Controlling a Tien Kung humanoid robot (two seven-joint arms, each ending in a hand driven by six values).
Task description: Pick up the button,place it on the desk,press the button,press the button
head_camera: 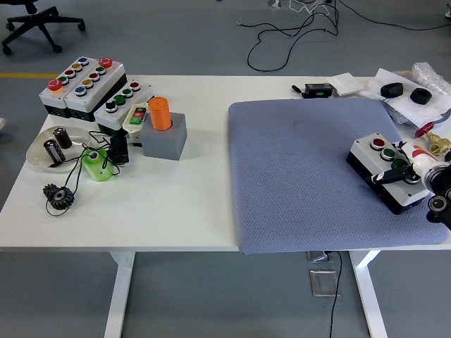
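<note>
At the far left of the white bench (176,204) stand three button boxes side by side: two larger boxes (81,84) with red, yellow, blue and green caps, and a smaller one (123,104) with green, black and red caps leaning against them. Just in front lies a clear shallow dish (42,156) holding two dark cylinders, and nearer the front edge a black gear (58,196) with a thin wire trailing from it. Beside the dish sits a lime-green part (95,165) next to a small black block (119,149). Right of these, a grey block (165,137) carries an upright orange cylinder (160,113), with a small white switch unit (136,115) touching its left side.

A blue-grey mat (303,176) covers the right half of the bench. On its right part rests the button box (386,169), white on top and black at the sides, set at a slant, with a red button toward the far end and a green one behind the fingertip. The right robot hand (423,174) comes in from the right edge, its black index finger (390,176) stretched out and lying over the top of the box near the green button, the other fingers curled back; whether the fingertip presses down cannot be told. A red-and-brass fitting (428,137) shows just behind the wrist.

Beyond the mat, at the back right, lie a black device (317,89), a white flat piece (347,82), papers (402,102) and two black round parts (406,92).
</note>
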